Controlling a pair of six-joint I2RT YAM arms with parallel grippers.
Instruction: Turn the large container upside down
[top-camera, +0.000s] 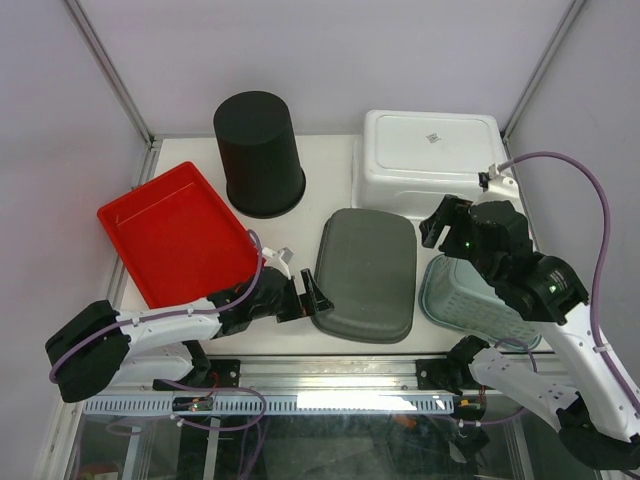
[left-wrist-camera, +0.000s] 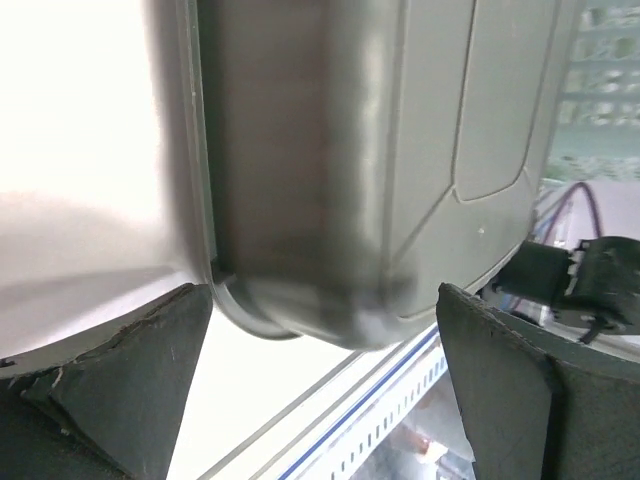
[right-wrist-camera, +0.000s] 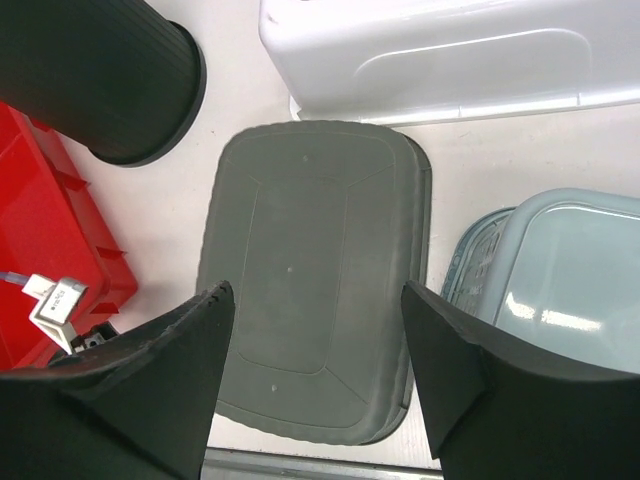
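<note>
A red tray (top-camera: 175, 235) lies empty at the left of the white counter (top-camera: 330, 185), and just beyond its far corner a black ribbed bin (top-camera: 258, 150) stands mouth down at upper centre. A white tub (top-camera: 430, 150) sits bottom up at upper right, with a pale teal perforated basket (top-camera: 460, 300) below it at the right.

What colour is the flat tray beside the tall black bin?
Red. The shallow rectangular plastic tray shows best in the top external view.

White left arm (top-camera: 150, 325) and right arm (top-camera: 530, 385) with black joints, purple cables (top-camera: 603, 225) along both, black left hand (top-camera: 316, 300), black right hand (top-camera: 440, 222), dark wedge fingers (right-wrist-camera: 150, 390)
</note>
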